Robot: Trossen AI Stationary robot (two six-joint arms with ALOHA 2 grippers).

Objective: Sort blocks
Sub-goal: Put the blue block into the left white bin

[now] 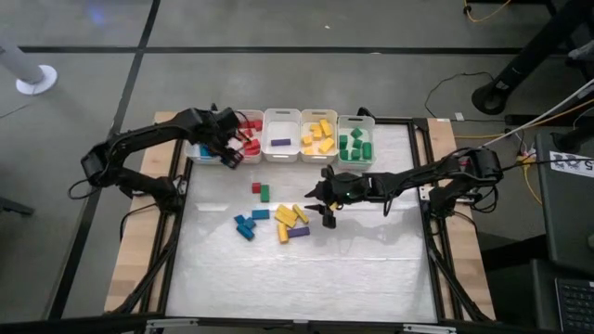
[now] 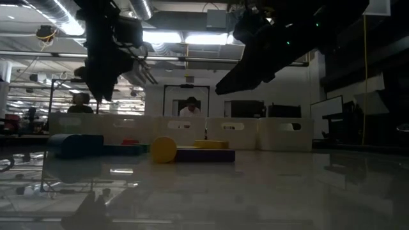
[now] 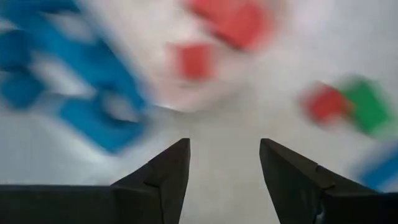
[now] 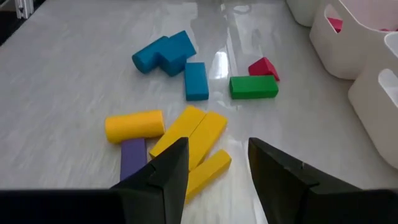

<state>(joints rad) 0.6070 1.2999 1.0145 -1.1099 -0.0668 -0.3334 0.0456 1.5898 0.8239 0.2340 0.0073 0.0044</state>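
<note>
Mid-sort: left gripper (image 1: pixel 229 154), jaws spread and empty, over white plastic bins (image 1: pixel 281 119); right gripper (image 1: pixel 327 211), jaws parted, beside loose coloured toy blocks (image 1: pixel 290 222) mid-table. Next: left gripper closing on a block.

You're in a lab: bare concrete floor (image 1: pixel 278 28), loose cables (image 1: pixel 483 11), exposed ceiling ducts (image 2: pixel 45 13), strip lights (image 2: pixel 192 38), and people at desks behind the worktop (image 1: pixel 306 269).
</note>
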